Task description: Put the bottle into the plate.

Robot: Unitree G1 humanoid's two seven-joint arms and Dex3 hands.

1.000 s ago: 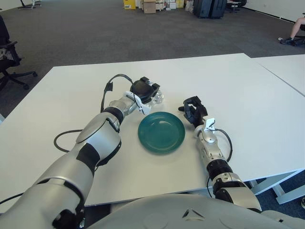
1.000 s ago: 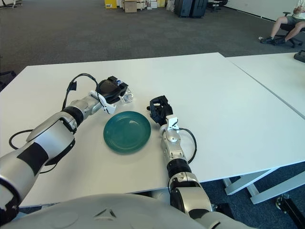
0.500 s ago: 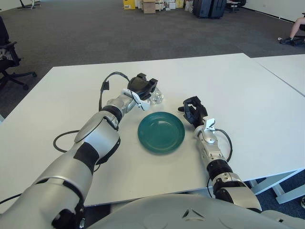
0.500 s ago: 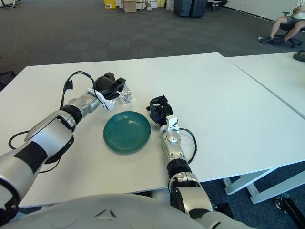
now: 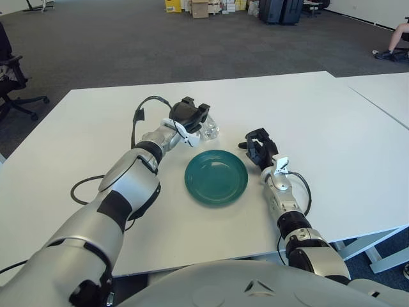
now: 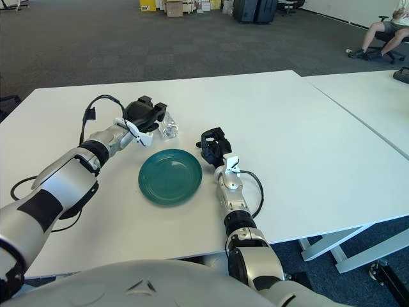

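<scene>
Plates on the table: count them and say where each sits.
1. The green plate lies between the left hand at the clear bottle and the right hand. Nothing seems hidden.

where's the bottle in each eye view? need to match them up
Left eye view: the clear bottle sits upper centre, just beyond the plate's far rim, at the left robot hand.
Right eye view: the bottle is upper left of centre, in the same spot beside that robot hand.
Shared landmark: the green plate on the white table, directly nearer the robot than the bottle.
</scene>
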